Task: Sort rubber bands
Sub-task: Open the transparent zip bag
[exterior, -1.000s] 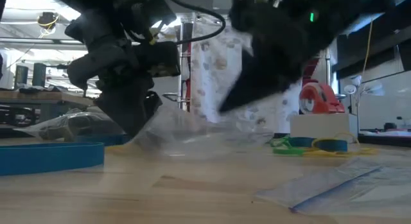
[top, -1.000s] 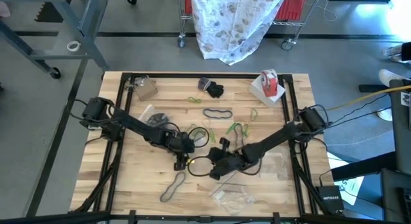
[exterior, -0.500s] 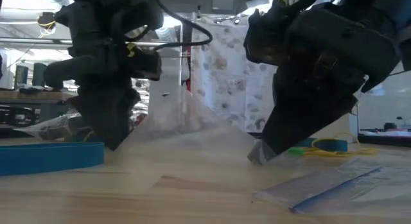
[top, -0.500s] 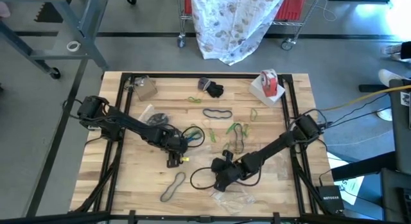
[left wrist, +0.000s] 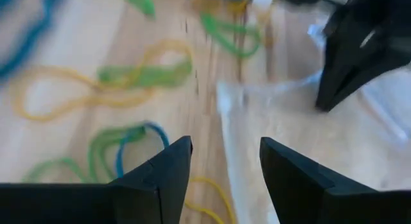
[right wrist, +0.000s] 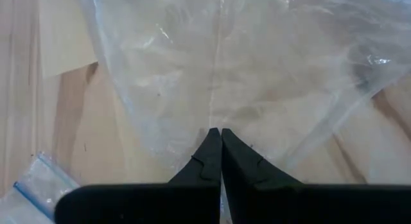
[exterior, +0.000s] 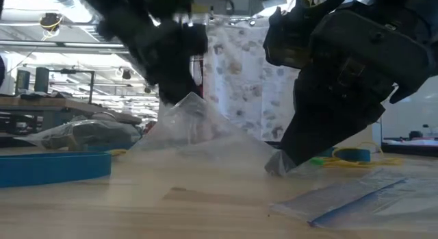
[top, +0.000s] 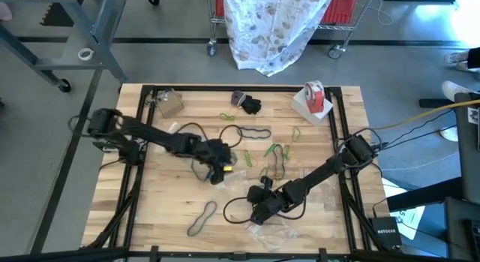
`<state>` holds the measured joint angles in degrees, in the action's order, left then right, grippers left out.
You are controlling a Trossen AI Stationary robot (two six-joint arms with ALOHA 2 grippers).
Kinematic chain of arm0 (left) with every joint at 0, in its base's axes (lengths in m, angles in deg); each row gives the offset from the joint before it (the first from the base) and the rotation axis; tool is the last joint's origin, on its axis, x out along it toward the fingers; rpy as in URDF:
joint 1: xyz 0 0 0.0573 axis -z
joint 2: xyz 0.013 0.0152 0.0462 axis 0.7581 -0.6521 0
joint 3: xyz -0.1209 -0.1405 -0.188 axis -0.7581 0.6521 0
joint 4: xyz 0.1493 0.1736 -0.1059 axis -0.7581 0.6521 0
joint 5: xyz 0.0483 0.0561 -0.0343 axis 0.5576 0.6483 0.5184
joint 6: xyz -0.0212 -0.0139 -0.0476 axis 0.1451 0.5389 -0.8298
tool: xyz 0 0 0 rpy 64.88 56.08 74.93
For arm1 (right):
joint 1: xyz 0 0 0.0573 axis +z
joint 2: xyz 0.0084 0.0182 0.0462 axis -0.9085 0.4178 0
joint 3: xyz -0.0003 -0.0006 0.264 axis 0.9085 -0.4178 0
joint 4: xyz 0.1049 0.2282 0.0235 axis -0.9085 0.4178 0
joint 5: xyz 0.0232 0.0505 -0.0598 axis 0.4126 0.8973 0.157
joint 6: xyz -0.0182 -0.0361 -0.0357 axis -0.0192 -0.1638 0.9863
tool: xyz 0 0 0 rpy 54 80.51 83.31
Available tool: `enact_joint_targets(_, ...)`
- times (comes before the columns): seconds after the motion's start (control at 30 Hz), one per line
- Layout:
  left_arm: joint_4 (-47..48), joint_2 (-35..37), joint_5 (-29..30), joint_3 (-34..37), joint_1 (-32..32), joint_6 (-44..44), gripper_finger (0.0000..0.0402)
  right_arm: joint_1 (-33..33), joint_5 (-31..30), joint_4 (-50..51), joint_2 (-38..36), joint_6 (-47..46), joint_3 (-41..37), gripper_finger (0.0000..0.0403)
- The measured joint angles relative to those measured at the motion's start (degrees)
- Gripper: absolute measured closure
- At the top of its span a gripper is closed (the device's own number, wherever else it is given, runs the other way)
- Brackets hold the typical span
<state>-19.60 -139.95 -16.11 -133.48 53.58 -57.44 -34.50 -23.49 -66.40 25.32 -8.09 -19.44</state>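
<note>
Rubber bands lie loose on the wooden table: a black one [top: 253,132], green ones [top: 277,151] and a teal loop [top: 201,218] near the front. Yellow, green and blue bands [left wrist: 122,147] show ahead of my left gripper. A clear plastic bag [exterior: 205,140] stands in a peak between the grippers. My left gripper [top: 218,172] [left wrist: 225,166] hovers open over the bag's raised edge [left wrist: 221,102]. My right gripper [top: 255,210] [right wrist: 221,139] is shut on the bag near the tabletop. My right gripper pinches a corner of the clear bag [exterior: 276,164] between its two shut fingertips, slanting down from the table's right. The corner sits at the tabletop, and the rest of the bag [right wrist: 244,63] spreads away from the fingers. Whether my left gripper touches the bag's peak [exterior: 190,101], I cannot tell.
A red-and-white tape roll [top: 314,95] on a white box stands at the far right. More clear bags [top: 271,230] lie at the near edge, and one with dark contents [exterior: 82,134] lies under my left arm. A black lump [top: 249,105] and a small packet [top: 169,103] sit at the far edge.
My left gripper has risen and swung toward the table's far right, staying open. My right gripper went down toward the near edge with the bag's corner, then kept still. The bag's side under the left gripper now stands up in a peak.
</note>
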Motion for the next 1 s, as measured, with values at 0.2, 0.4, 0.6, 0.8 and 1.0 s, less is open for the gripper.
enact_joint_targets(0.2,-10.67,-7.87,-8.16,-0.04,-1.45,-0.3,0.0222,0.02,-1.27,-0.32,0.07,-0.04,-0.03,0.0398)
enact_joint_targets(0.4,-12.52,-11.8,-10.71,-0.06,-1.47,-1.83,0.0222,0.02,-1.43,-0.53,0.07,-0.22,-0.03,0.0398)
enact_joint_targets(0.6,-15.2,-12.15,-15.38,-0.08,-1.11,-2.08,0.0252,0.02,-2.07,-0.58,0.09,0.88,-0.05,0.0398)
enact_joint_targets(0.8,-16.04,-11.77,-14.15,-0.08,-0.82,0.02,0.0375,0.15,-2.17,0.65,-1.08,0.94,-0.21,0.0398)
enact_joint_targets(1.0,-15.02,-7.63,-6.26,-0.08,1.98,4.8,0.0396,2.06,-2.41,7.25,-10.53,1.09,-0.33,0.0398)
